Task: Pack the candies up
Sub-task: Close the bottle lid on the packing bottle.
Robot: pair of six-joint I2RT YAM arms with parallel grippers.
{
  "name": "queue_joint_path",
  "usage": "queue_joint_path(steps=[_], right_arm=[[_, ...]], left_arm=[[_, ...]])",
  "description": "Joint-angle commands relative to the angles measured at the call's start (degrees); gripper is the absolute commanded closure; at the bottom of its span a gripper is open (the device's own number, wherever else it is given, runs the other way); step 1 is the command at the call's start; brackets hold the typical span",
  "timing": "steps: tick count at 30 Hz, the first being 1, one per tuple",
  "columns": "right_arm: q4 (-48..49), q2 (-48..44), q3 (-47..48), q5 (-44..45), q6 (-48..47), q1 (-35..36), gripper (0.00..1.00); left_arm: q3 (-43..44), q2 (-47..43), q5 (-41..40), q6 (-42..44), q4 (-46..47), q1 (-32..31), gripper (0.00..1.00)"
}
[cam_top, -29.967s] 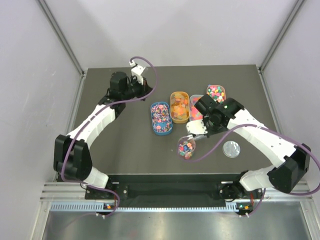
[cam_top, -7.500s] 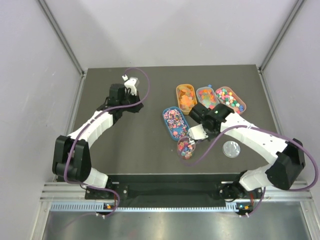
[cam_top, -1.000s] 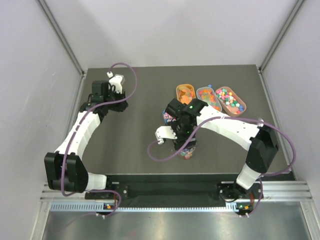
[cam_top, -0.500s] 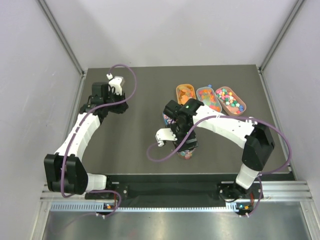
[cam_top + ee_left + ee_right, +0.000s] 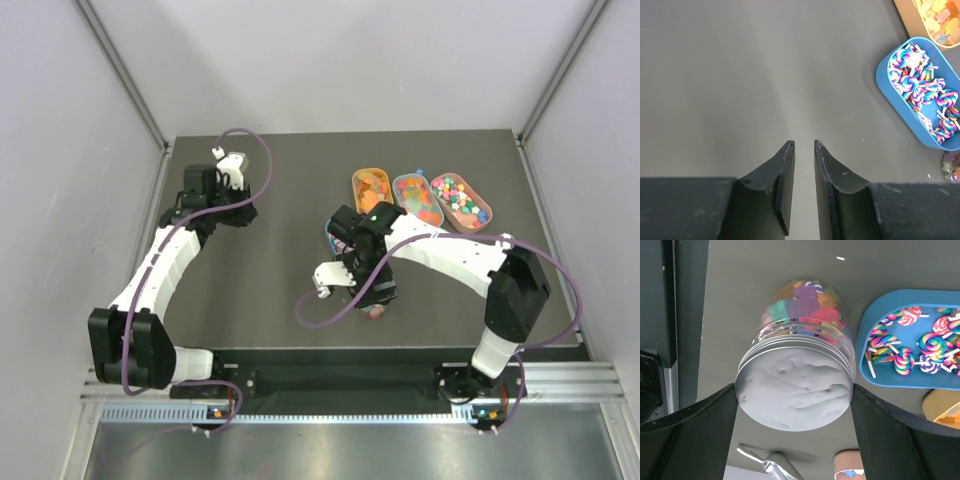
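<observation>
A clear jar point(image 5: 805, 315) packed with multicoloured candies point(image 5: 807, 302) stands on the dark table under a silver lid point(image 5: 795, 390). My right gripper point(image 5: 794, 387) is shut on that lid, one finger touching each side. From above, the right gripper point(image 5: 368, 288) covers the jar, and only a bit of candy point(image 5: 375, 312) shows. My left gripper point(image 5: 804, 144) hovers over bare table at the far left point(image 5: 228, 165), its fingers a narrow gap apart with nothing between them.
A blue tray of swirl lollipops point(image 5: 920, 340) lies right beside the jar. Orange point(image 5: 372, 187), grey point(image 5: 415, 197) and pink point(image 5: 461, 198) trays of sweets sit in a row at the back right. A metal scoop point(image 5: 765, 467) lies near the jar.
My right wrist has shifted slightly toward the near edge while holding the jar's lid. The left arm has moved left and down.
</observation>
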Motion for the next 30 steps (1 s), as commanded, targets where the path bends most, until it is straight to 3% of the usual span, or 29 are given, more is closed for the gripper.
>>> queue_joint_path(steps=[1,30], right_arm=[[1.51,-2.09,-0.56,-1.22,0.59,1.28,0.30],[6.17,-1.73,-2.14,2.83,5.61,2.69,0.34]], left_arm=[[-0.15,-0.86,1.14,-0.14,2.63,0.31,0.72],[-0.15,0.11,4.21,-2.25,2.90,0.31,0.73]])
